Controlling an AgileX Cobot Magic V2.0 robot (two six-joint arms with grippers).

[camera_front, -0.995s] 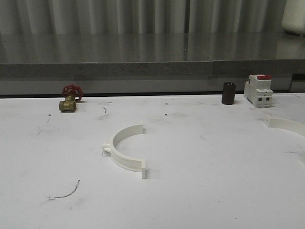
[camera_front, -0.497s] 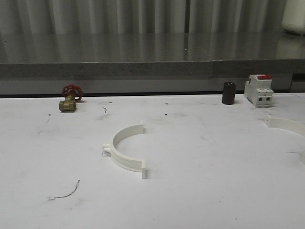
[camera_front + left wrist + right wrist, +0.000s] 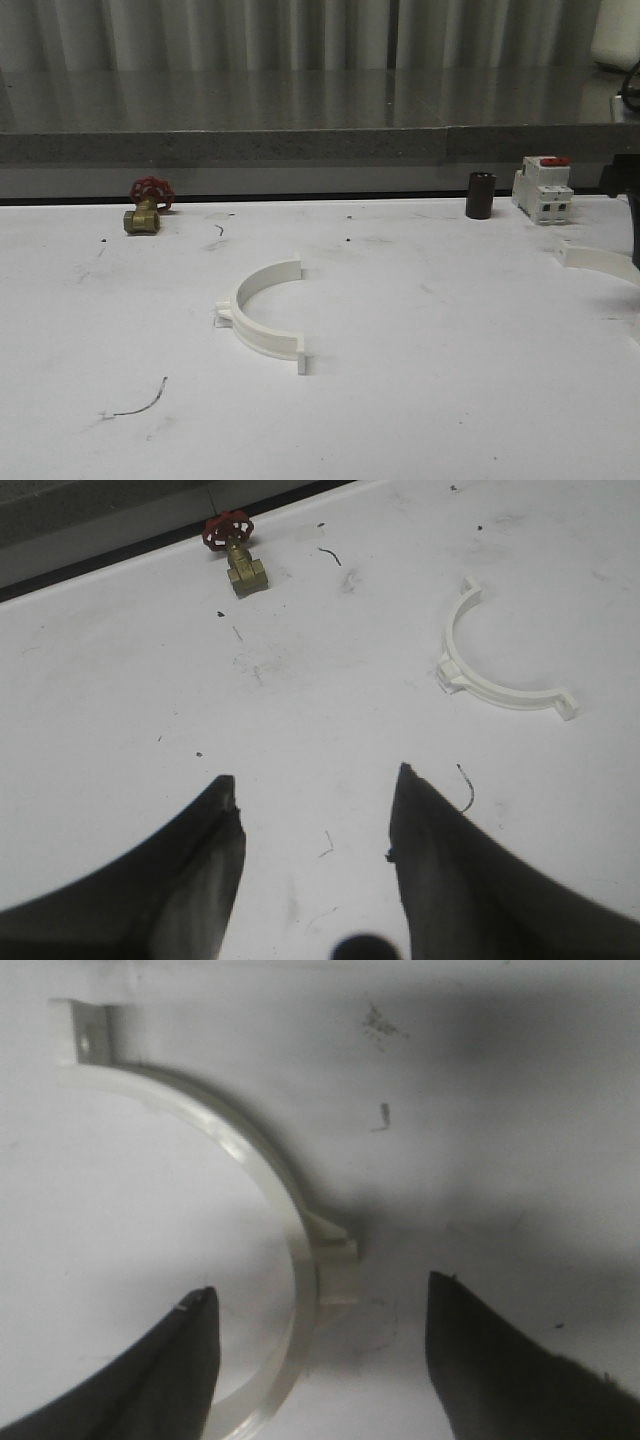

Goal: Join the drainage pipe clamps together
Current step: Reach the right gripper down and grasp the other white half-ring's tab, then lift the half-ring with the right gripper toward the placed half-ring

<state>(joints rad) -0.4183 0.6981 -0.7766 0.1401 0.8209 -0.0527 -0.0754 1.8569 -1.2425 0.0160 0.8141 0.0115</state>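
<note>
I see my right gripper (image 3: 315,1305) spread wide, straddling one clamp half (image 3: 290,1220); my left gripper (image 3: 315,785) hangs released, the other half (image 3: 262,313) mid-frame.

A brass valve with a red handwheel (image 3: 236,555) is seen well beyond the left claw (image 3: 312,780), near the far edge of the white table (image 3: 420,400). A dark cylinder (image 3: 480,195) and a white breaker with a red top (image 3: 542,189) are set side by side at that edge, further right.

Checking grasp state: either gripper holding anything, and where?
Nothing held. Left gripper open over bare table; right gripper open, fingers straddling the white plastic semicircular clamp half near its nub, not closed.
</note>
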